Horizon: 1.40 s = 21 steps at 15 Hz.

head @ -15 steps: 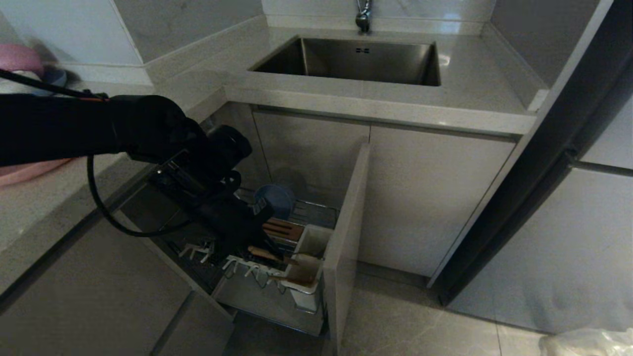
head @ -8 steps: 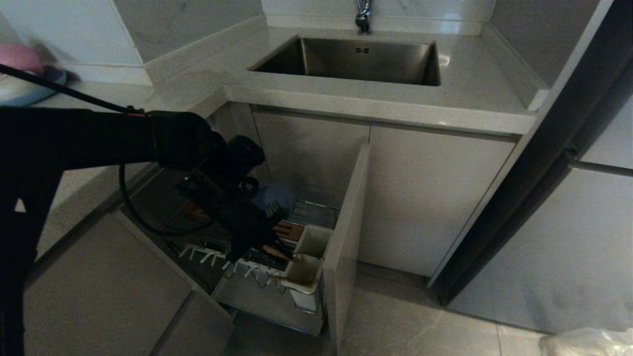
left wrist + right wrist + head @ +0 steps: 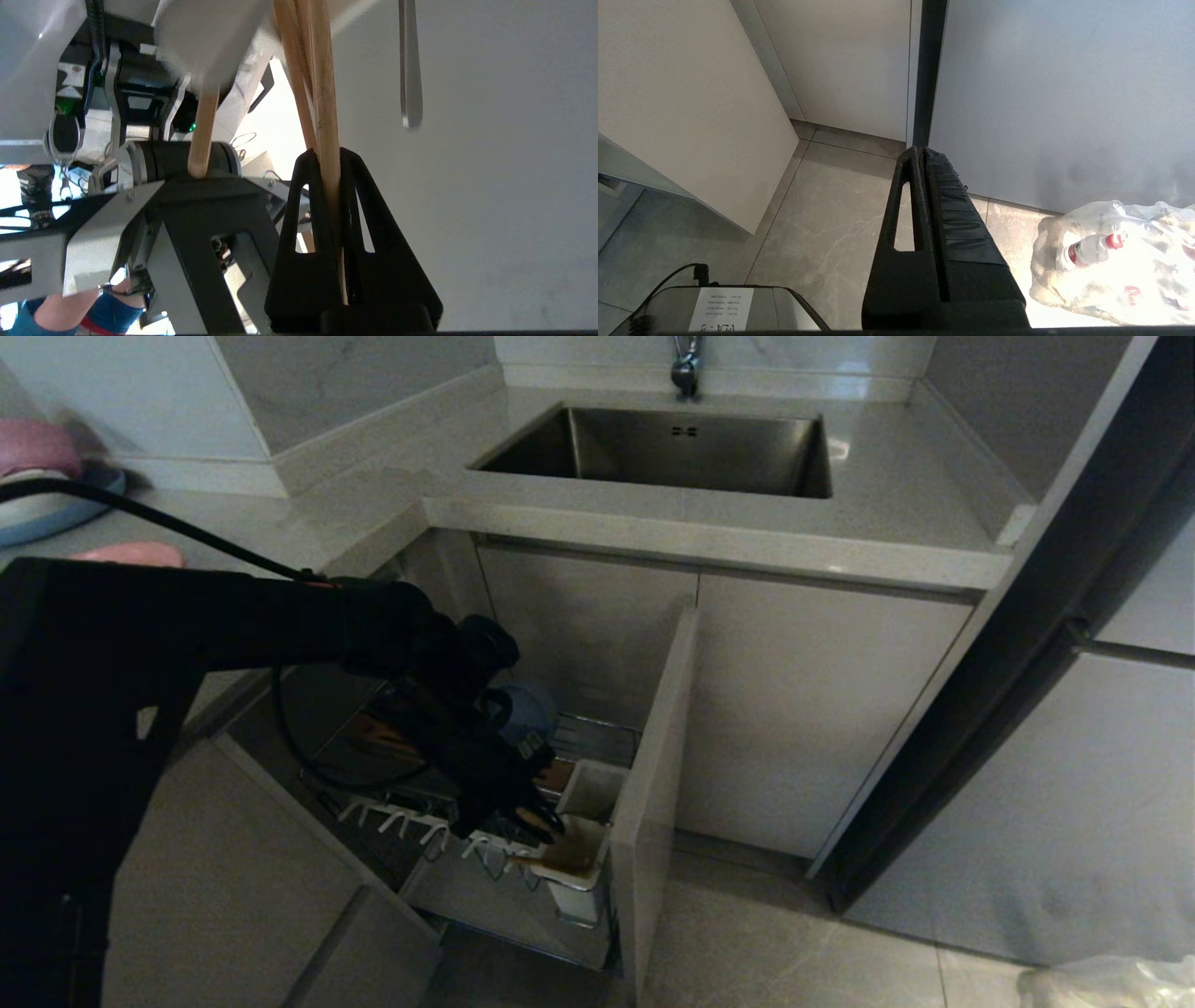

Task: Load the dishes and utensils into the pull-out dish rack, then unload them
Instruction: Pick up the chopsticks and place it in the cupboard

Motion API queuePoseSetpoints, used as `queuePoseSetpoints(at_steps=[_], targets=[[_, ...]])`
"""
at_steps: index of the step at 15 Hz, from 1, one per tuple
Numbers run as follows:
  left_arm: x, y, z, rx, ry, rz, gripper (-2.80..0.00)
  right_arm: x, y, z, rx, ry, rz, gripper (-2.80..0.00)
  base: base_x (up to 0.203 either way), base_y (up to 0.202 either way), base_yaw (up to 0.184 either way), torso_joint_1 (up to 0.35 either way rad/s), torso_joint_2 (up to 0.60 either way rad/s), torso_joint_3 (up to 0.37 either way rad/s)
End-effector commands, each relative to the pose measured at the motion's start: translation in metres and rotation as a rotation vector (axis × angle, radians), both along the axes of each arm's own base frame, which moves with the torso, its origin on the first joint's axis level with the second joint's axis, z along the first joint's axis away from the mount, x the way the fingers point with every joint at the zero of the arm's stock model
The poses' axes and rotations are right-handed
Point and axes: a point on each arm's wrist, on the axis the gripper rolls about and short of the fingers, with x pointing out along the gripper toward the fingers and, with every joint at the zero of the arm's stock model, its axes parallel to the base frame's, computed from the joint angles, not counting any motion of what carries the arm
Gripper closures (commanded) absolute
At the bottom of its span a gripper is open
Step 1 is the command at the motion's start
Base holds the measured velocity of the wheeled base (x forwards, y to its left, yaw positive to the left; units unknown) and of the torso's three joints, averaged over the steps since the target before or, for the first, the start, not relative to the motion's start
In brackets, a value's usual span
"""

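On the left, the left gripper (image 3: pixel 523 807) reaches down into the pull-out dish rack (image 3: pixel 509 887), its fingers (image 3: pixel 303 205) closed tight on the wooden chopsticks (image 3: pixel 322 107), whose far ends stand in the near white utensil cup (image 3: pixel 574 859). Just behind the arm the blue-grey bowl (image 3: pixel 530 709) sits upright in the rack, and in the left wrist view the grey spoon (image 3: pixel 410 70) hangs beside the chopsticks, apart from them. Off to the right the right gripper (image 3: pixel 920 154) hangs parked above the floor (image 3: pixel 822 233) with its fingers (image 3: pixel 945 196) pressed together on nothing.
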Motion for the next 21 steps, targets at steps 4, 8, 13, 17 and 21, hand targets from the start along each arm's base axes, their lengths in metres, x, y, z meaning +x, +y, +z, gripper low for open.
queuePoseSetpoints(at_steps=[4,8,13,17,21], targets=[[0.011,-0.004,-0.017,0.017,0.010,0.008,0.00,0.000,0.000,0.000,0.000,0.001,0.001,0.00,0.000,0.000,0.000,0.000,0.00,0.000],[0.016,-0.006,-0.028,0.028,0.022,0.009,0.00,0.000,0.000,0.000,-0.001,0.001,0.001,0.00,0.000,0.000,0.000,0.000,0.00,0.000],[0.016,-0.006,-0.027,0.039,0.016,0.012,0.00,0.000,0.000,0.000,-0.001,0.001,0.001,0.00,0.000,0.000,0.000,0.000,0.00,0.000],[0.015,-0.006,-0.024,0.044,0.007,0.013,0.00,0.000,0.000,0.000,-0.001,0.001,0.001,0.00,0.000,0.000,0.000,0.000,0.00,0.000],[0.011,-0.003,-0.014,0.045,-0.019,0.019,-2.80,0.000,0.000,0.000,0.000,0.001,0.001,0.00,0.000,0.000,0.000,0.000,0.00,0.000]])
